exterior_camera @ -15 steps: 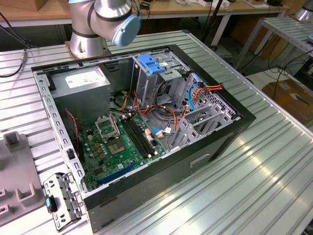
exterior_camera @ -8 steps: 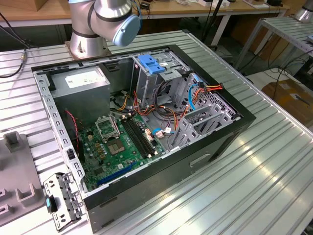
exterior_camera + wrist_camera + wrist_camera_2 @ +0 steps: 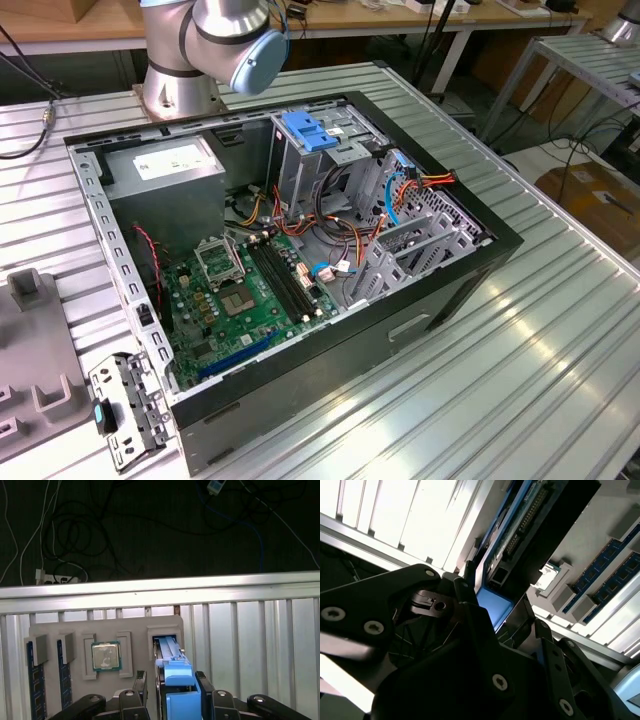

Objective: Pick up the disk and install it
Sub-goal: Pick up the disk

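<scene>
Looking at the first wrist view: the gripper (image 3: pixel 170 677) sits right over the disk (image 3: pixel 179 692), which stands on edge in its blue carrier w/ one end in the slot of a grey holder plate (image 3: pixel 165 622). The gripper's black bodywork flanks the carrier on both sides, v. close, but tbh I can't tell whether it's clamped on or just parked around it. Also can't tell if the disk is lifted a bit or fully seated.

Same plate holds a CPU (image 3: pixel 105 656) in the pocket just beside the disk slot, plus two RAM sticks (image 3: pixel 34 680) on edge past the CPU. The plate lies on the ribbed alu table (image 3: pixel 250 645), near its edge, w/ loose cables (image 3: pixel 75 535) on the dark floor beyond.

In the second wrist view the disk is a dark slab w/ a row of connector pins and blue trim along one edge, reaching out from the gripper.

Exterior view, taking the open PC case (image 3: pixel 440 300) as clock centre:
- arm (image 3: pixel 230 40) base at approx 11 o'clock
- grey moulded block (image 3: pixel 40 360) at 8–9
- small metal bracket (image 3: pixel 125 410) at 7, just beside the case corner

Inside the case:
- green mobo (image 3: pixel 240 300) toward 7
- grey PSU (image 3: pixel 170 165) at 10
- drive cage (image 3: pixel 310 135) w/ blue handle at 12

Install not done yet, the disk is over at the plate.
</scene>
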Available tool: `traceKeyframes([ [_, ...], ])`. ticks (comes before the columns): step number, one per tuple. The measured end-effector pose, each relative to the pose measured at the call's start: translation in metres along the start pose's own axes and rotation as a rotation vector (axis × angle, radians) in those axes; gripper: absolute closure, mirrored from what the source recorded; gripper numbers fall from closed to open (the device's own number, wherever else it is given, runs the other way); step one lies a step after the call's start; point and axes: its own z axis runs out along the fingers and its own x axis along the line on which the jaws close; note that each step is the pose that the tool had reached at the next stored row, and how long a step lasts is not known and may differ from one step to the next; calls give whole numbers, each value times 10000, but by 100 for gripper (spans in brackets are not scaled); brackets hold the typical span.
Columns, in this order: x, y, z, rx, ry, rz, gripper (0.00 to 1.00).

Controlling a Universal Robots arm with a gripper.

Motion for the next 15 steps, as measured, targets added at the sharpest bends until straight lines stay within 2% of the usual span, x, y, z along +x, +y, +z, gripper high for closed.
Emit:
traceKeyframes([
  [4,-17,1,2,-1,1,-2,49],
  [9,19,-1,4,-2,1,-1,49],
  [15,22,-1,5,-1,0,-1,49],
])
